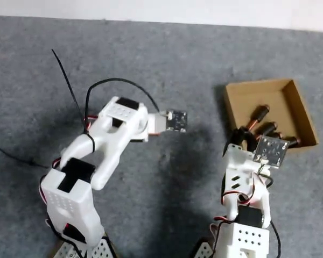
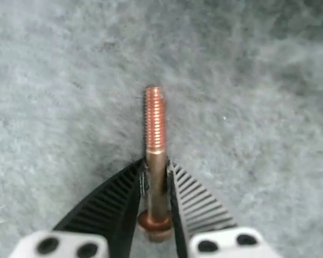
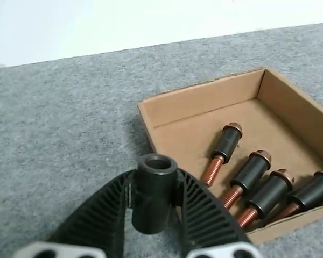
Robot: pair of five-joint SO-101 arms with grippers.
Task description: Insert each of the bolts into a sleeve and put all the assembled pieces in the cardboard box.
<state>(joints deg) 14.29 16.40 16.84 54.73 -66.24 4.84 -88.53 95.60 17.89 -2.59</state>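
My left gripper [image 2: 155, 174] is shut on a copper bolt [image 2: 154, 140], its threaded end pointing out past the fingertips over the grey carpet. My right gripper [image 3: 153, 185] is shut on a black sleeve [image 3: 152, 191], held upright with its bore facing up. The cardboard box [image 3: 204, 102] lies just beyond it and holds several bolt-in-sleeve pieces [image 3: 253, 177] lying side by side. In the high view the left arm [image 1: 118, 126] sits mid-table, the right arm [image 1: 247, 156] beside the box [image 1: 296, 102], with assembled pieces [image 1: 261, 121] inside.
Grey carpet covers the table, with open floor between the two arms [image 1: 194, 177]. Black cables [image 1: 70, 88] loop off the left arm. A white wall edges the far side.
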